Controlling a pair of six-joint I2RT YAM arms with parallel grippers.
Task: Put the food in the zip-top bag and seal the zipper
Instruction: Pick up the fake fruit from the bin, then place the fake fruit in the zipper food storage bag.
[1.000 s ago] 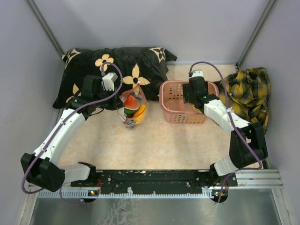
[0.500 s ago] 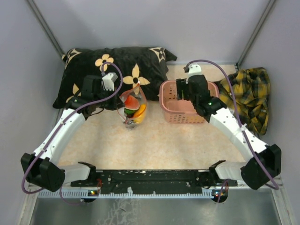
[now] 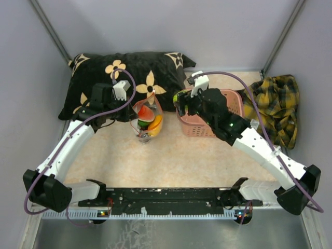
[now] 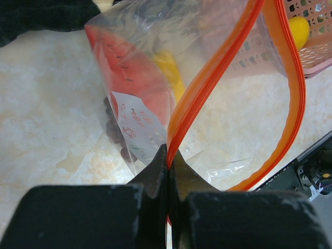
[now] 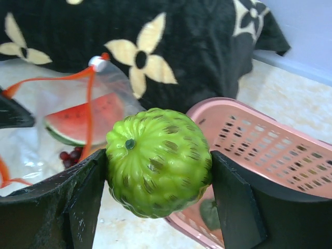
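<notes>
The clear zip-top bag (image 3: pixel 147 122) stands on the table in front of the pillow, its mouth held up and open. My left gripper (image 4: pixel 168 155) is shut on the orange zipper (image 4: pixel 207 83) at one end of the mouth. Inside the bag lie a watermelon slice (image 3: pixel 146 113), an orange piece (image 3: pixel 156 124) and dark grapes (image 4: pixel 111 129). My right gripper (image 5: pixel 158 166) is shut on the bumpy green fruit (image 5: pixel 158 161). It hangs in the air over the basket's left rim, to the right of the bag. The green fruit (image 3: pixel 180 100) shows at the arm's tip.
The pink basket (image 3: pixel 199 128) stands right of the bag, with a yellow piece (image 4: pixel 300 28) in it. A black flowered pillow (image 3: pixel 129 75) lies along the back left. A yellow plaid cloth (image 3: pixel 277 101) is bunched at the back right.
My right arm has swung left from over the basket toward the bag, carrying the green fruit. The left arm and the bag have not moved.
</notes>
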